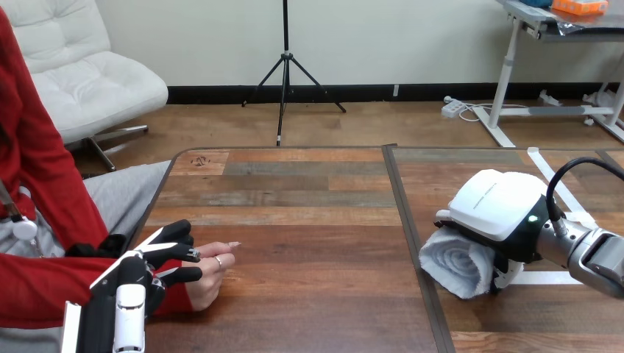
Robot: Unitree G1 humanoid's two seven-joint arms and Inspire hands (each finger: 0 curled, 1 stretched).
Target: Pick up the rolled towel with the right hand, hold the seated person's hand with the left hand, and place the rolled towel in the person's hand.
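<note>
A white rolled towel (458, 263) lies on the right half of the wooden table (309, 220), its spiral end facing me. My right hand (497, 206) sits over it from above, fingers curled down round the roll. At the left edge the person's hand (210, 272) rests on the table, fingers loosely bent toward the middle. My left hand (158, 257) hovers well above the person's hand, its fingers reaching over it.
A dark seam (408, 243) runs front to back between the two tabletop halves, just left of the towel. White tape strips (559, 187) mark the right half near my right forearm. Bare wood lies between the person's hand and the towel.
</note>
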